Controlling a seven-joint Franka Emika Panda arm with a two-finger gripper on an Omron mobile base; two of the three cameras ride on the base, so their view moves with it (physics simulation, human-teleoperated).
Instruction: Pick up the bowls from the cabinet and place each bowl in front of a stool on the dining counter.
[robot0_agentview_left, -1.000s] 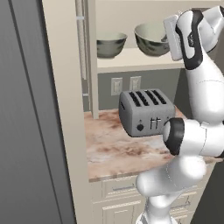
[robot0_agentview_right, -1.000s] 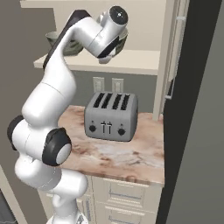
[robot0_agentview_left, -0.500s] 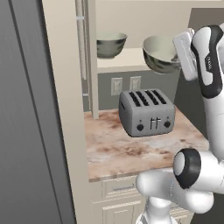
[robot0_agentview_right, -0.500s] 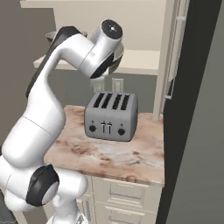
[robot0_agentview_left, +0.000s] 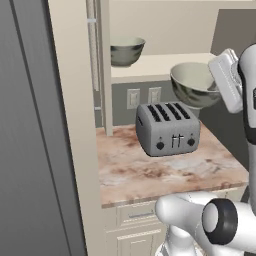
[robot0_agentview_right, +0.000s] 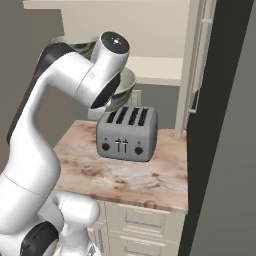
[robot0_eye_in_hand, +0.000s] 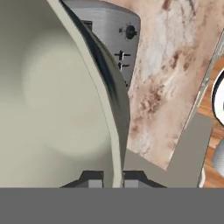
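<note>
The claw is clamped on the rim of one bowl, a finger on each side of the wall, and holds it in the air above the toaster on the bench. The carry probably calls for keeping the bowl level and lifted clear of the toaster while swinging it away. Farther back, the second bowl waits on the cabinet shelf.

Above the grey toaster on the pink-brown marbled worktop, 2 bowls are glossy grey-green outside, pale cream inside, against the cream-beige cabinet.
</note>
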